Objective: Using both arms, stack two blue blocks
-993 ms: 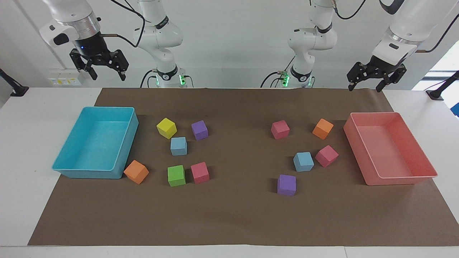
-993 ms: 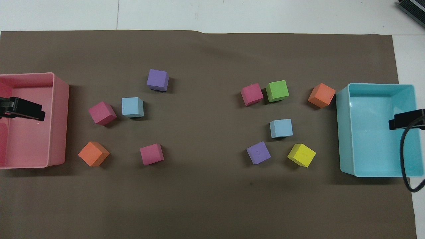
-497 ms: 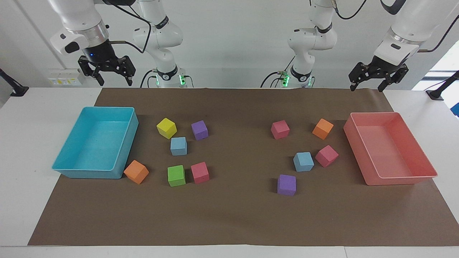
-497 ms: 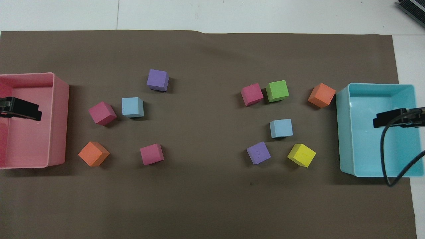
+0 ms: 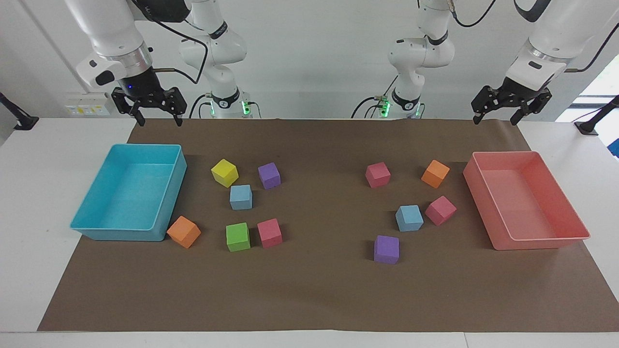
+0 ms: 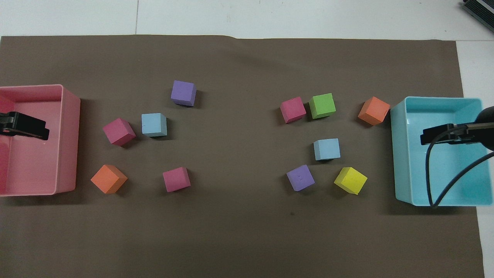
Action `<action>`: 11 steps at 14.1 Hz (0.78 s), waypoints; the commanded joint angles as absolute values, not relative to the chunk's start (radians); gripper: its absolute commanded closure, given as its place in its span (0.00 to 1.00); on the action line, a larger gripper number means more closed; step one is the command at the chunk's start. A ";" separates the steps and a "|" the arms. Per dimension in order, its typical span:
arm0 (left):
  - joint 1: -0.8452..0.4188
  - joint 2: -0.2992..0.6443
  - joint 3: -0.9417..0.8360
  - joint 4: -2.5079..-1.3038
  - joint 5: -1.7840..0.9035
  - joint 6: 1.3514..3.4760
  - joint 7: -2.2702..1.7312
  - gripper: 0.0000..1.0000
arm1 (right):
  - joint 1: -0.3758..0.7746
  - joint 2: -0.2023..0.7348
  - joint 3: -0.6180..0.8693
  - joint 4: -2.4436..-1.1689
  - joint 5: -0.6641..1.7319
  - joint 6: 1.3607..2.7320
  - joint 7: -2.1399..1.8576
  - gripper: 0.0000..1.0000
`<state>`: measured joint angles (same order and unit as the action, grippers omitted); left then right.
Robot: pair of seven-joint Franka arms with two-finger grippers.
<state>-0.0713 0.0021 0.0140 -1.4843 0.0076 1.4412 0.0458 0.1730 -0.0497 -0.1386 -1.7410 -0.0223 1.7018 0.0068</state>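
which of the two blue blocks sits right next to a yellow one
The blue block toward the right arm's end, just past the yellow block. The other blue block has a pink block beside it instead.

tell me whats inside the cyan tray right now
No block shows inside the cyan tray; its bare floor shows. In the overhead view the raised right gripper and its cable cover a strip of that floor.

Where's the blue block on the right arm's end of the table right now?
The blue block sits on the brown mat toward the right arm's end, between the yellow cube and the green cube, with a purple cube beside it.
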 commanded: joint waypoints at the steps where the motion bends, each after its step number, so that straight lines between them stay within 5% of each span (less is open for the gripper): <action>1: -0.057 0.005 0.002 -1.463 0.023 1.431 0.057 0.00 | 0.196 0.001 -0.137 -1.755 -0.012 1.776 0.028 0.00; 11: -0.060 0.000 -0.002 -1.471 0.020 1.422 0.055 0.00 | 0.285 0.126 -0.137 -1.879 -0.012 2.026 0.025 0.00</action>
<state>-0.0713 0.0017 0.0104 -1.4836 0.0076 1.4402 0.0458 0.2816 0.1317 -0.1375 -1.8252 -0.0222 1.9737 0.0167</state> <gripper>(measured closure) 0.000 0.000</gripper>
